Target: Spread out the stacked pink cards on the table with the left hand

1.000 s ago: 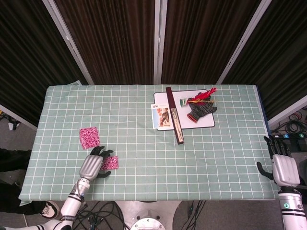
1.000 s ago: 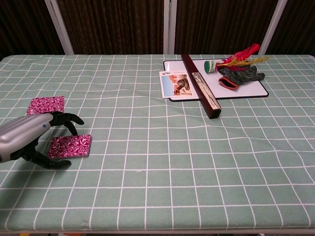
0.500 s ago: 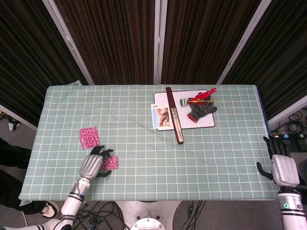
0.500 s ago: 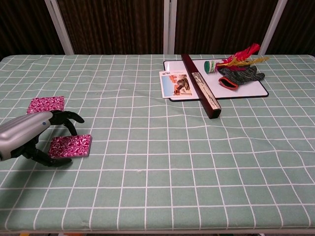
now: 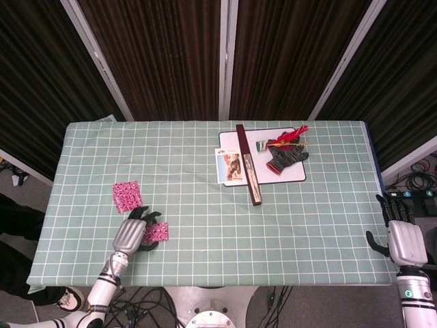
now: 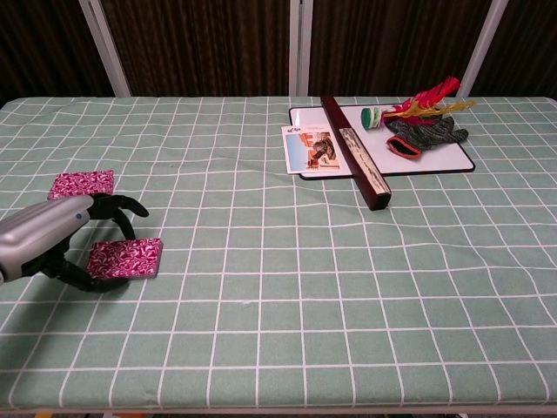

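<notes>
While the left hand (image 6: 54, 240) is held low over the near left part of the green checked tablecloth (image 5: 205, 205), its dark fingers (image 6: 117, 209) are seen curled downward around the left end of a pink patterned card (image 6: 126, 259). From the chest view the fingertips appear to hang just beside and above the card's edge, with the thumb close to its near edge; whether anything is actually pinched cannot be told. The card is laid flat on the cloth. A second pink card (image 6: 82, 185) is found farther back and slightly to the left, flat, apart from the first and clear of the hand. In the head view the same hand (image 5: 130, 234) is shown partly covering the nearer card (image 5: 157, 232), with the other card (image 5: 127, 196) beyond it.

At the far right of the table a white board (image 5: 293, 174) is set, on which a grey glove (image 5: 285, 157), a red and yellow feathered item (image 5: 290, 137) and a small green-and-white roll (image 6: 372, 117) are placed. A long dark wooden bar (image 5: 248, 165) is laid across the board's left part, beside a picture card (image 5: 231, 166).

The right hand (image 5: 403, 236) is kept off the table's near right corner, its fingers extended, apart and empty.
</notes>
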Tool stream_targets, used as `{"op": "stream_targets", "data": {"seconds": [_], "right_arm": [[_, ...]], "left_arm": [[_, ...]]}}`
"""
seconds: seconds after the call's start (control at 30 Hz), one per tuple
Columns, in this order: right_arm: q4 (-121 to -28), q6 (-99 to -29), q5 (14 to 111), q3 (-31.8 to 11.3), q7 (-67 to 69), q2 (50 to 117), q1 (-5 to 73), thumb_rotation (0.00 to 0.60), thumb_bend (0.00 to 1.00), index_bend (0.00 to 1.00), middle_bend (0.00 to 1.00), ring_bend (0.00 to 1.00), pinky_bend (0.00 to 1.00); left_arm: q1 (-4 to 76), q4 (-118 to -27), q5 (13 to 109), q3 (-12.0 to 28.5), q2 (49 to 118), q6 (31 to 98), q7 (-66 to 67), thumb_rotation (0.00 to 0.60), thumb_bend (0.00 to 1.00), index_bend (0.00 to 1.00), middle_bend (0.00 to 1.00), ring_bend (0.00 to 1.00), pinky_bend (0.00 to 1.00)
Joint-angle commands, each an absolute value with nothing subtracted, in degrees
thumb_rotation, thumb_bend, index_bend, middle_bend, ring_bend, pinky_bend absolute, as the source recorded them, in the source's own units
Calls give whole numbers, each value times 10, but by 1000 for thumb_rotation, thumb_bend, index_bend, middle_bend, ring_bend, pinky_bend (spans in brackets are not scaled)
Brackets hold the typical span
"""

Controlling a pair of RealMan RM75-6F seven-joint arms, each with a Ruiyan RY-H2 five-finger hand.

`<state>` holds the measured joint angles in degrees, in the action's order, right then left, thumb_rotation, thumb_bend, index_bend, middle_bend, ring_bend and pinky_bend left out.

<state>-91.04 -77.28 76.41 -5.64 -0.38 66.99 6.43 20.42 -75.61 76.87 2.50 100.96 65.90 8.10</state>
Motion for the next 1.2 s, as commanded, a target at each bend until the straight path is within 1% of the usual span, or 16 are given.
{"op": "stream_targets", "data": {"seconds": [0.03, 0.73, 1.03, 1.2], "right_arm": [[-911, -773, 764, -57, -4, 670, 64, 600, 291, 0, 0, 0, 0], [-910, -772, 762, -57, -2, 669, 64, 600, 291, 0, 0, 0, 0], [-910, -770, 762, -57, 0, 668, 65, 600, 290, 0, 0, 0, 0], [-910, -770, 762, -58, 1, 667, 65, 600, 290, 0, 0, 0, 0]], "left_arm": [[204, -755, 768, 25, 1010, 658, 80, 600, 208, 220, 347, 71, 84], [200, -749, 778, 28, 1013, 673, 67, 600, 229, 259, 397, 95, 84], [200, -766, 782, 32, 1002, 684, 77, 600, 235, 265, 425, 101, 85], [205, -780, 778, 41, 992, 683, 85, 600, 236, 266, 430, 107, 85]]}}
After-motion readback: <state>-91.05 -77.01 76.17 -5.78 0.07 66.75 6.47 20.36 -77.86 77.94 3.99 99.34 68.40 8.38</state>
